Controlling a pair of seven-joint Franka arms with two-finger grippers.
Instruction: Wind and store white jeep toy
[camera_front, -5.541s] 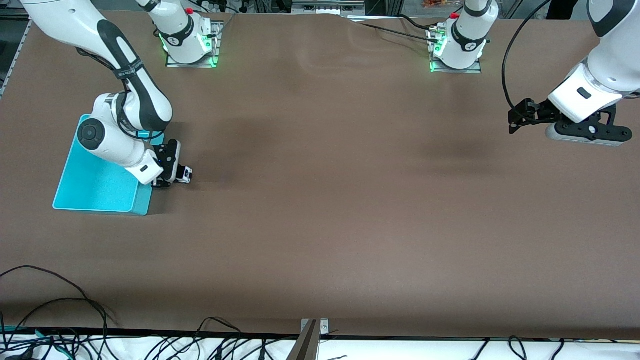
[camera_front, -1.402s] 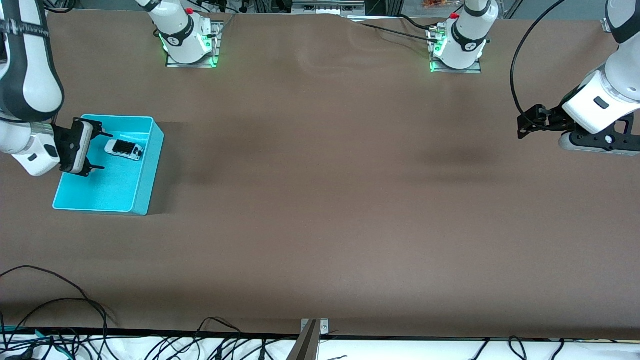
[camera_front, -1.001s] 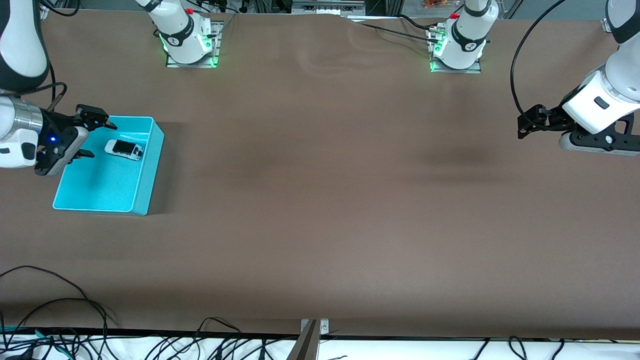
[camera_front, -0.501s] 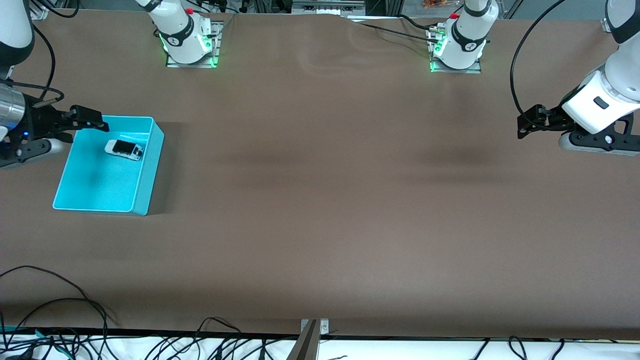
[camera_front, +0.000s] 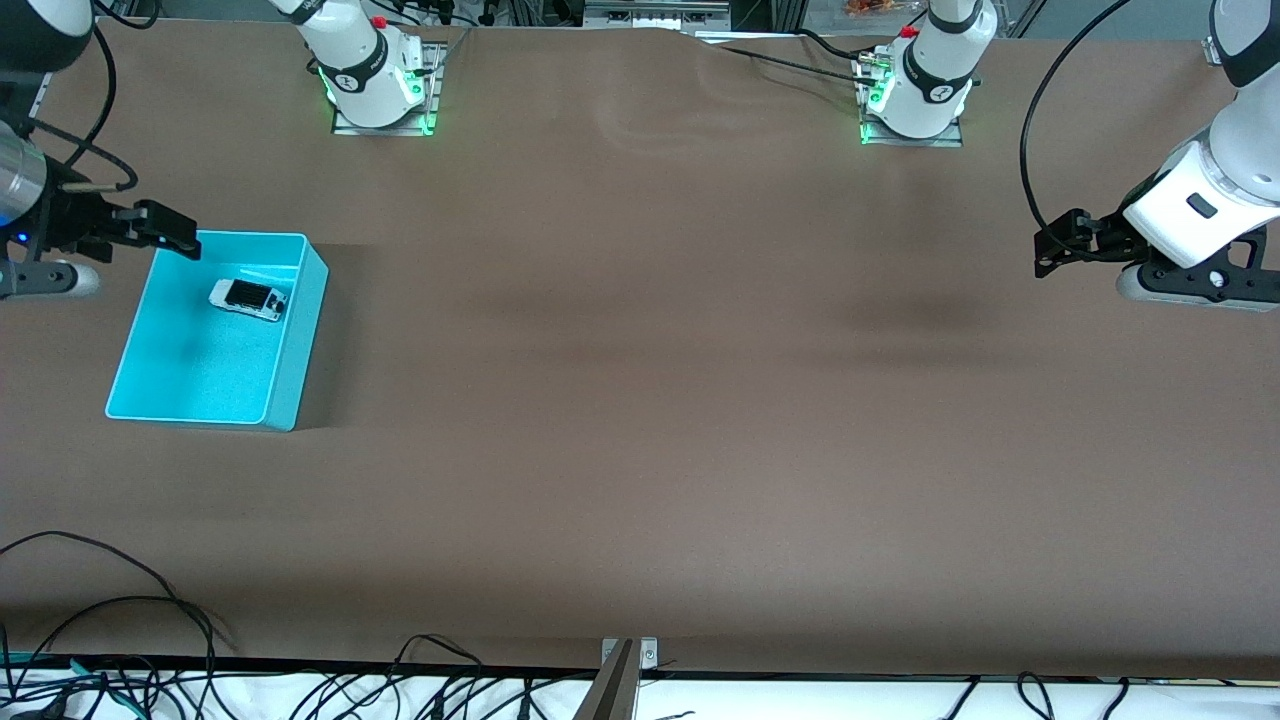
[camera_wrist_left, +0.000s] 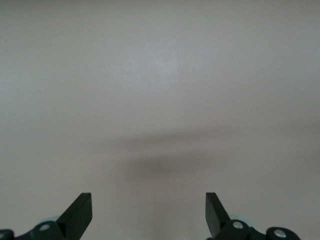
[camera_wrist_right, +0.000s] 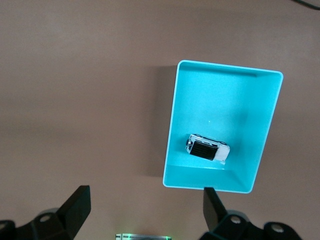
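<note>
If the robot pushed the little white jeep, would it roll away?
Probably a little. The white jeep toy appears to rest on its wheels, so a push would likely roll it, but the cyan bin has walls that should stop it. It looks tiny and hard, so probably light and stiff.

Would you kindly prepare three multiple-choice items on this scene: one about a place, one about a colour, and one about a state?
1. Where is the white jeep toy?
A. in the bin
B. on the bare table
C. in the left gripper

2. What colour is the bin?
A. red
B. cyan
C. yellow

3. How do the right gripper's jaws stand?
A. shut on the toy
B. shut, empty
C. open, empty

Answers: 1 A, the toy lies on the bin floor; 2 B, its walls are cyan; 3 C, the right wrist view shows them apart with nothing between.
</note>
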